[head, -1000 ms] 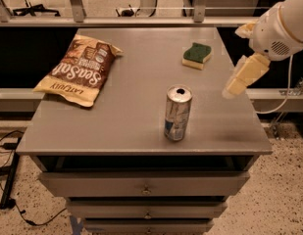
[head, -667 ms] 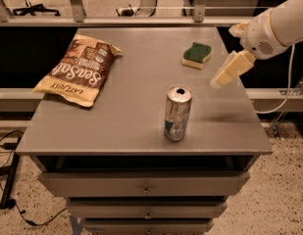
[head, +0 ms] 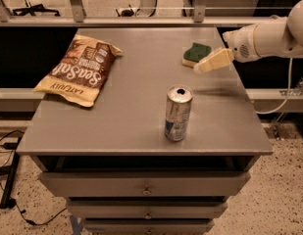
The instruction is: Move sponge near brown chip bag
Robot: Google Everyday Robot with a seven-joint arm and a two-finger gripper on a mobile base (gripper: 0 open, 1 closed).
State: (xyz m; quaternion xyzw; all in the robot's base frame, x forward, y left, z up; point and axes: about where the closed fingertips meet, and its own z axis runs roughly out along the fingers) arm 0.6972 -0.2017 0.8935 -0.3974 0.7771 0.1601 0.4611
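Note:
The sponge [head: 194,54], dark green on pale yellow foam, lies at the back right of the grey table [head: 136,106]. The brown chip bag [head: 80,70] with white "Sea Salt" lettering lies flat at the back left, far from the sponge. My gripper [head: 202,66] reaches in from the right on a white arm. Its cream-coloured fingers [head: 215,60] hover just right of and slightly in front of the sponge, above the table surface. It holds nothing.
A silver drink can [head: 178,112] stands upright in the front middle of the table. Drawers sit under the tabletop. A railing runs behind the table's back edge. Cables lie on the floor at the left.
My gripper has moved left and toward the back of the table, from beyond the right edge to right beside the sponge. The sponge, bag and can have not moved.

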